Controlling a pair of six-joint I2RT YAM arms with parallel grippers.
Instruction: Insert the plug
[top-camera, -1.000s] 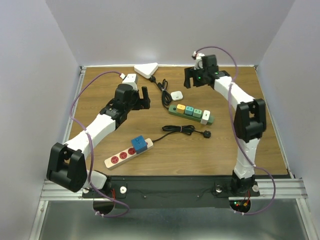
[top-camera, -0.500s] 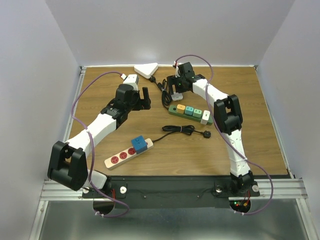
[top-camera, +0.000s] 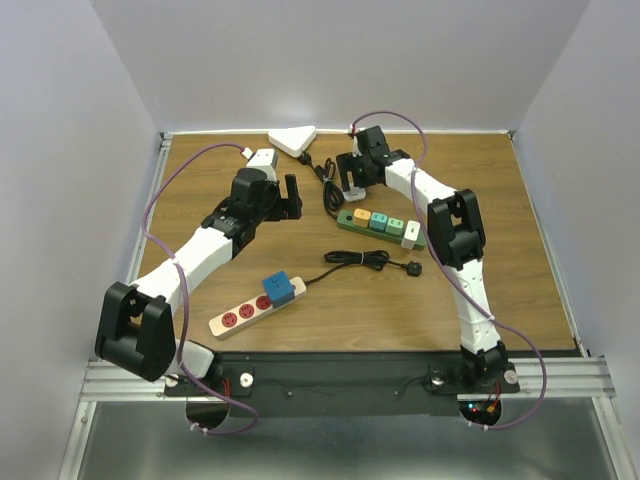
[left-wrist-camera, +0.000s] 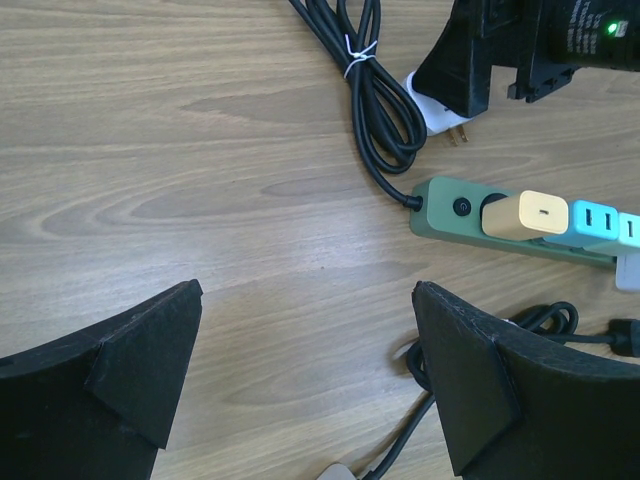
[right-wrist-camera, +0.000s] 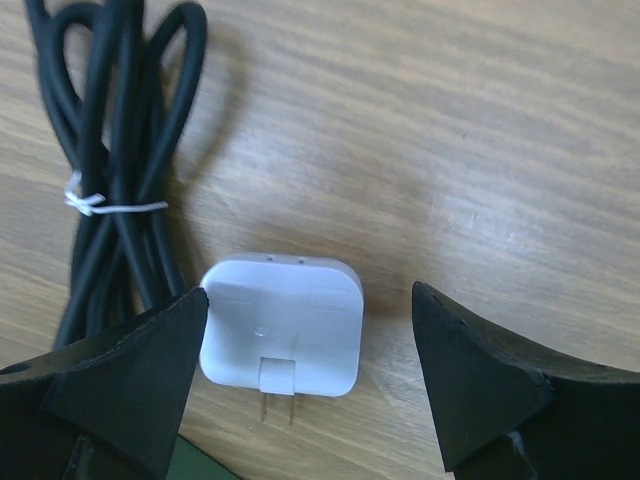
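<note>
A white plug (right-wrist-camera: 282, 325) lies flat on the wooden table, its two prongs pointing toward the green power strip (top-camera: 382, 226). My right gripper (right-wrist-camera: 310, 300) is open and hovers low over the plug, one finger on each side, the left finger (right-wrist-camera: 140, 370) close to the plug's edge. From above, the right gripper (top-camera: 352, 178) sits just behind the strip's left end. The strip (left-wrist-camera: 520, 225) carries yellow, teal and white adapters. My left gripper (left-wrist-camera: 308, 290) is open over bare wood, left of the strip, holding nothing.
A coiled black cord (right-wrist-camera: 110, 170) lies just left of the plug. A white strip with red sockets (top-camera: 240, 314) and a blue cube adapter (top-camera: 281, 288) lies front left. A loose black cable (top-camera: 370, 260) lies mid-table. A white triangular device (top-camera: 293, 140) sits at the back.
My right arm swung from the back right over to the left and came down over the white plug, then held almost still. The left arm has not moved.
</note>
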